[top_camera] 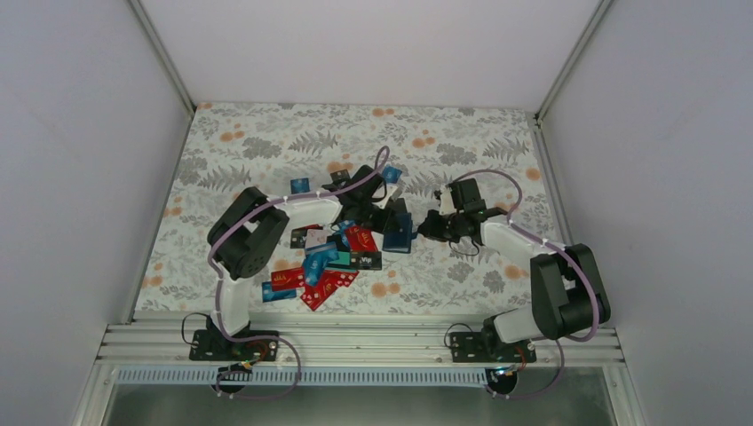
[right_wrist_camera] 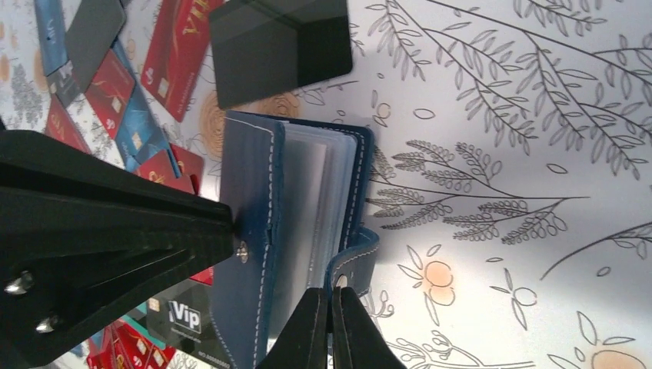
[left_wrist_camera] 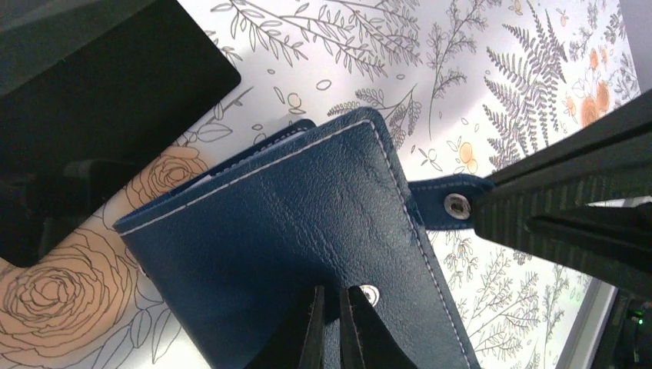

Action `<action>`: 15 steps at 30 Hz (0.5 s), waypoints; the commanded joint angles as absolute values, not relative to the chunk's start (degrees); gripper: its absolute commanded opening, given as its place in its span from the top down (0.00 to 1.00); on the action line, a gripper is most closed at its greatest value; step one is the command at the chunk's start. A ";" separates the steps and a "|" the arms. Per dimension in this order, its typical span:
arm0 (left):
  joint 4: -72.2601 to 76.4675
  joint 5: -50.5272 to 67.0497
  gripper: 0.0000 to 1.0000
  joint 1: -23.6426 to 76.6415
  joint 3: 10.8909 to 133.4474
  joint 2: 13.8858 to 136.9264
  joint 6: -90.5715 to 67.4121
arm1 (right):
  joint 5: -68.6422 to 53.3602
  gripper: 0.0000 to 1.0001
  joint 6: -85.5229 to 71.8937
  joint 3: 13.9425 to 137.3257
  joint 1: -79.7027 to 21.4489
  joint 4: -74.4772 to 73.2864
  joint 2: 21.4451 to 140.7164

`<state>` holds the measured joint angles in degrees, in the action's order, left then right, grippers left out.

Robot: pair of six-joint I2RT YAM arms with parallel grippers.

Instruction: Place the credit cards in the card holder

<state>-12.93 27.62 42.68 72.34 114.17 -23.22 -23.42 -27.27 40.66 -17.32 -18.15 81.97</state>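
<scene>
The table (top_camera: 266, 133) has a cloth with grey leaves and orange flowers. Plain white walls (top_camera: 373, 44) stand round it. The card holder (top_camera: 400, 232) lies near the middle. The left gripper (left_wrist_camera: 330, 327) is at its 10 o'clock, nearly shut at the face of the cover, by the snap button. The right gripper (right_wrist_camera: 330, 327) is at its 3 o'clock, squeezed tight on the little strap (right_wrist_camera: 355, 260). The card holder is dark blue with white stitches, partly open, with clear pockets inside. The credit cards (top_camera: 324, 275), red and blue, lie heaped at its 8 o'clock.
</scene>
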 commanded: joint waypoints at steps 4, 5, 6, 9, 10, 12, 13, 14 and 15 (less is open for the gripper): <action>-14.79 24.67 0.92 43.33 74.41 116.73 -23.25 | -27.49 0.96 -24.55 43.82 -17.51 -20.15 81.61; -15.11 24.30 0.93 43.33 74.63 116.98 -23.29 | -27.67 0.96 -24.33 44.10 -17.73 -20.32 81.82; -15.27 23.97 0.93 43.38 74.78 117.25 -23.22 | -27.68 0.96 -24.22 44.23 -17.94 -20.50 81.98; -15.45 23.69 0.94 43.42 75.17 118.05 -23.20 | -28.21 0.96 -23.91 45.06 -18.52 -20.99 82.75; -15.60 23.60 0.94 43.48 75.41 118.42 -23.13 | -28.28 0.96 -23.86 45.28 -18.67 -21.02 83.03; -15.93 23.23 0.94 43.58 75.86 118.92 -23.10 | -28.34 0.96 -23.69 45.87 -19.17 -21.25 83.58; -16.00 23.17 0.94 43.59 75.92 119.06 -23.19 | -28.42 0.96 -23.66 46.06 -19.49 -21.29 83.95; -15.91 23.15 0.94 43.59 75.86 119.09 -23.28 | -28.39 0.96 -23.70 46.25 -19.76 -21.35 84.33; -15.83 23.04 0.94 43.59 75.85 119.16 -23.40 | -28.51 0.96 -23.66 46.50 -20.08 -21.31 84.60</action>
